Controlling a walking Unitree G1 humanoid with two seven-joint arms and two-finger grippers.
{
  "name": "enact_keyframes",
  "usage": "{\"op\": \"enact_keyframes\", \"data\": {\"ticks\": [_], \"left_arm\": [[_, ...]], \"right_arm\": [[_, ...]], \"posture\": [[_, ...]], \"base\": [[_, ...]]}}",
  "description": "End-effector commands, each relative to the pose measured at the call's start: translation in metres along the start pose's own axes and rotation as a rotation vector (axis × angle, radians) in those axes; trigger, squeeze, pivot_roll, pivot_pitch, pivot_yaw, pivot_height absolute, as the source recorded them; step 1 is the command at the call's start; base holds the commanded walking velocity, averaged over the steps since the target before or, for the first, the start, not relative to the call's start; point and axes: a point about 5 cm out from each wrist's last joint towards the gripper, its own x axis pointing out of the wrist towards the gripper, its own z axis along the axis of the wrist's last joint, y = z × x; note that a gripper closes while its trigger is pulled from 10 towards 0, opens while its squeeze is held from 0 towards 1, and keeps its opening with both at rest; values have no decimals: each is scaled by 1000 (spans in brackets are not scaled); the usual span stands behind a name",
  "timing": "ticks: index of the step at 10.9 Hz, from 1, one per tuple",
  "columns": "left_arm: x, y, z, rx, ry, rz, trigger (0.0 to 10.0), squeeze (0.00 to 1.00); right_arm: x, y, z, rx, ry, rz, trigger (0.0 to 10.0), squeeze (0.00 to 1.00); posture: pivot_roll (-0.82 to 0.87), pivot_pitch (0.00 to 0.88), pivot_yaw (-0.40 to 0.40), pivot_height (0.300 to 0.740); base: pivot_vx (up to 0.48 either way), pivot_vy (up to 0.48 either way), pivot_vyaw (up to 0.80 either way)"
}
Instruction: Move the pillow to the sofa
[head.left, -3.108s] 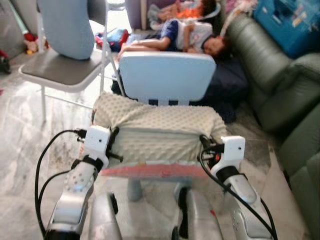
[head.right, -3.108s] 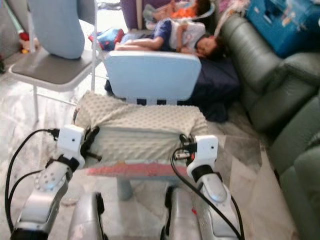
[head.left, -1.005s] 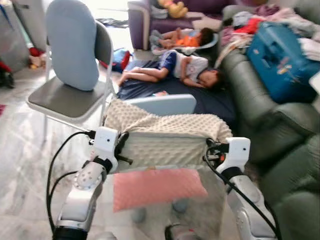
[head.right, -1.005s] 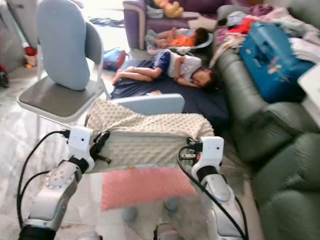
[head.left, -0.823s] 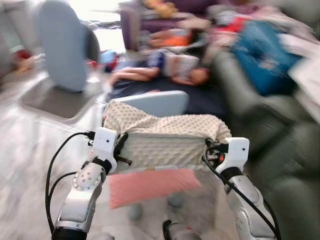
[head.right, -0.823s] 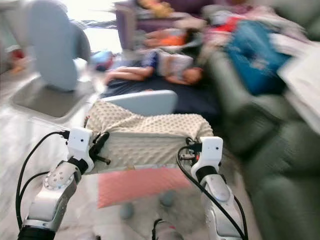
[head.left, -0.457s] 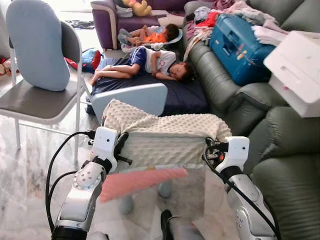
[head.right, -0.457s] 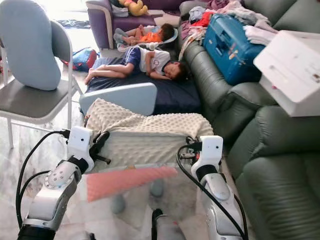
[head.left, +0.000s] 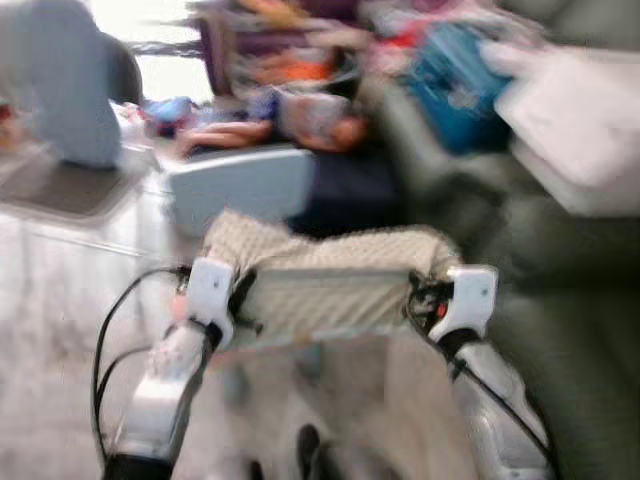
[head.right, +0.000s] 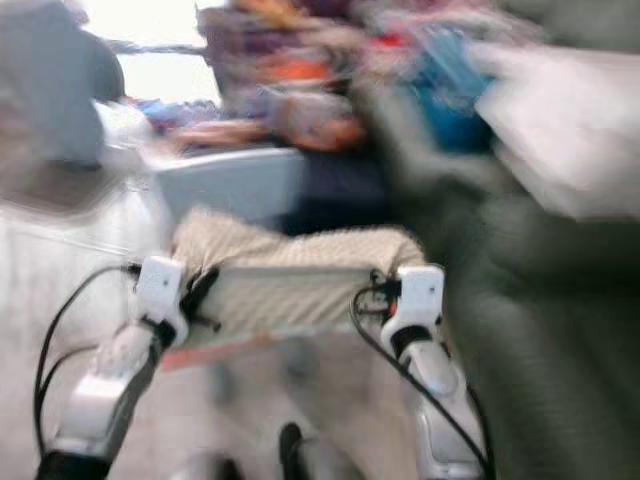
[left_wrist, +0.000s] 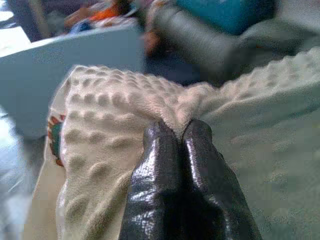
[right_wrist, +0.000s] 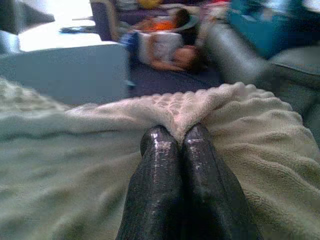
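**Two pincers hold up the bumpy pillow**

The left pincer (left_wrist: 177, 132) is squeezed tight, its two black fingers pressed together with a fold of the pillow (head.left: 330, 285) pinched between the tips. The right pincer (right_wrist: 175, 135) is squeezed tight the same way on the other end of the pillow. The pillow is cream and covered in little bumps. It hangs in the air between the two silver arms, just in front of the robot.

The head views are very blurry. They show both arms at once, the white floor (head.left: 50, 300) below, and a big green sofa (head.left: 570, 300) on the right, near the pillow but not touching it. A white box (head.left: 575, 130) and a blue bag (head.left: 450, 70) lie on the sofa.

The wrist views are sharper. They show the bumps up close and the fingers biting the cloth. The right wrist view also shows a person (right_wrist: 165, 50) lying on a dark mat (right_wrist: 165, 77) on the floor, past a pale blue board (right_wrist: 65, 70).
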Motion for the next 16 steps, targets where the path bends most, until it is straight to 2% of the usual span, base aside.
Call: {"op": "enact_keyframes", "data": {"ticks": [1, 7, 10, 13, 16], "left_arm": [[-1, 4, 1, 5, -6, 16, 10000, 0], [2, 12, 6, 35, -12, 35, 10000, 0], [0, 15, 3, 38, -2, 40, 10000, 0], [4, 18, 6, -17, -18, 55, 10000, 0], [6, 20, 6, -4, -19, 52, 10000, 0]], "right_arm": [[-1, -9, 4, -6, -16, -41, 10000, 0], [9, -10, 9, -12, -23, -47, 10000, 0], [5, -8, 2, -3, 1, -56, 10000, 0], [5, -9, 0, -3, 11, -63, 10000, 0], [6, -11, 1, -9, 14, -68, 10000, 0]], "posture": [[-38, 0, -67, 740], [-41, 1, -48, 740], [-37, 13, -47, 740], [-39, 13, -48, 740], [-41, 6, -56, 740]], "base": [[-292, 0, -581], [-285, 0, -74], [0, 0, 0], [0, 0, -800], [0, 0, -800]]}}
